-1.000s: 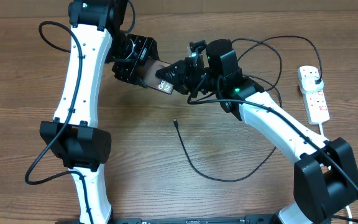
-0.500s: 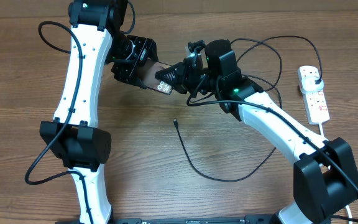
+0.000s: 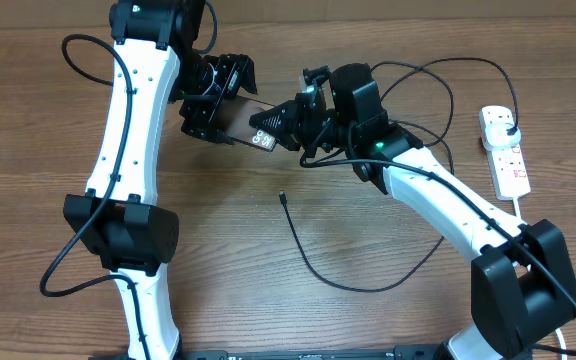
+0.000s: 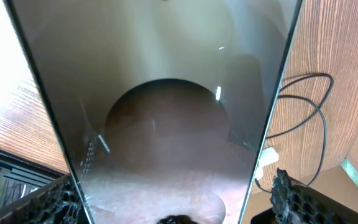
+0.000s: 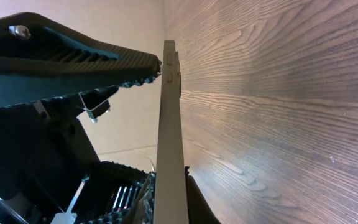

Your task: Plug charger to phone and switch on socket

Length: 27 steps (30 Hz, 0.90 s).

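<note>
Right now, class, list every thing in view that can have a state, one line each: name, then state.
Left gripper: open, fingers either side of the phone.
Right gripper: shut on the phone's end.
Phone: in the right gripper's grip, charger not connected.
Charger connector tip: lying loose on the table.
Socket: black plug inserted; switch position too small to tell.

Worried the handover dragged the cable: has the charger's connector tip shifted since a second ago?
No. In the overhead view the connector tip lies just where it did, at the same distance left of the socket.
</note>
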Tool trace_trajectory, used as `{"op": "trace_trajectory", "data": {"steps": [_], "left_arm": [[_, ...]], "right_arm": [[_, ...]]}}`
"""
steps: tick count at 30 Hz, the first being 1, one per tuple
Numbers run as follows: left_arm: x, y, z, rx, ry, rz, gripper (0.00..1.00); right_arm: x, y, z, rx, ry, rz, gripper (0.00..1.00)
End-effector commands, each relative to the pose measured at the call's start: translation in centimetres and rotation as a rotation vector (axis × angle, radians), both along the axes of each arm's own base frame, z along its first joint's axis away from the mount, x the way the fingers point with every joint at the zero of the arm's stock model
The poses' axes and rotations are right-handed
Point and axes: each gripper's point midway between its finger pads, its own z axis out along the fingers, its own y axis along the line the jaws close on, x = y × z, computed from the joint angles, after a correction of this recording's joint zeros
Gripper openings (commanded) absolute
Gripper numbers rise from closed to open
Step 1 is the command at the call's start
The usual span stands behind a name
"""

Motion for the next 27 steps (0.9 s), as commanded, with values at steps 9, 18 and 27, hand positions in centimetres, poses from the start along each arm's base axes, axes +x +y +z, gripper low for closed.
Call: {"op": "trace_trajectory", "data": {"steps": [9, 18, 27], "left_arm": [[0.2, -0.2, 1.8, -0.015, -0.126, -0.118, 1.00], [2.2, -0.4, 2.3, 0.018, -0.444, -0.561, 1.00], [3.4, -6.1, 7.6, -0.344, -0.786, -0.743, 1.00]], "right_arm": [[1.7, -1.8, 1.6, 0.031, -0.033, -0.032, 0.04], [3.4, -6.2, 0.4, -0.005, -0.002, -0.074, 0.04], [5.6, -12.4, 4.4, 0.048, -0.019, -0.239, 0.04]]}}
